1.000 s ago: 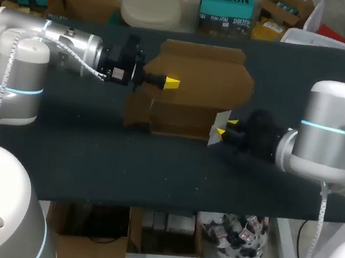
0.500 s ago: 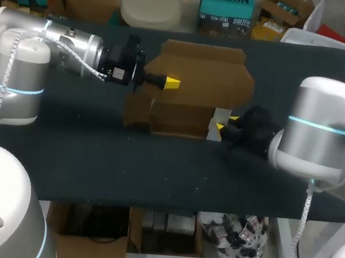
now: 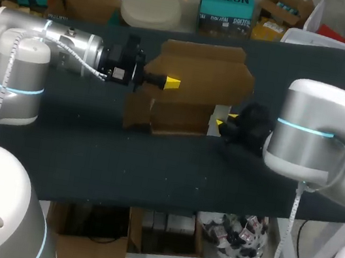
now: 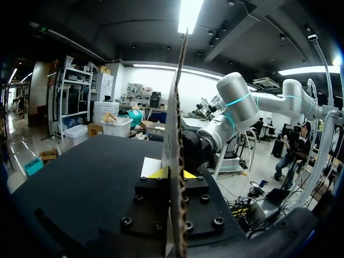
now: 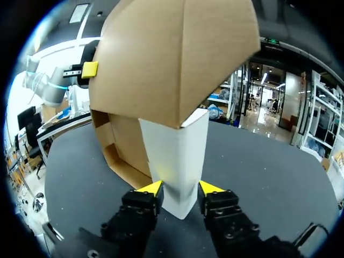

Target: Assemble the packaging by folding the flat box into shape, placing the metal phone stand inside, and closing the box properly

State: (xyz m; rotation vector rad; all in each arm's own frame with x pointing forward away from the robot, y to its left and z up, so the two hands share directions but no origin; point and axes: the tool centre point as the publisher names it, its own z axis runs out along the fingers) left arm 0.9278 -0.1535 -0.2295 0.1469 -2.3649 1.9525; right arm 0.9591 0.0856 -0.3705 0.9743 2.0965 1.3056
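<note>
The half-folded brown cardboard box [image 3: 197, 80] stands on the black bench [image 3: 153, 165], held between the two arms. Its broad lid panel rises upright behind a shallow open tray. The left pincer [image 3: 170, 83] comes in from the side and has closed on that upright panel. In the left wrist view the panel's corrugated edge [image 4: 174, 134] runs straight up from between the two yellow tips, one tip on each face. At the tray's other end, the right pincer [image 5: 180, 189] is clamped on a white-faced side flap [image 5: 177, 156] of the box. The flap's lower corner sits between the fingers, with a yellow tip pressed against each of its sides. Above and ahead of this pincer the brown panel leans over the flap. Beyond the flap lies the tray's open inside, its low wall resting on the bench. The left arm's yellow tip shows at the far edge of the panel.
</note>
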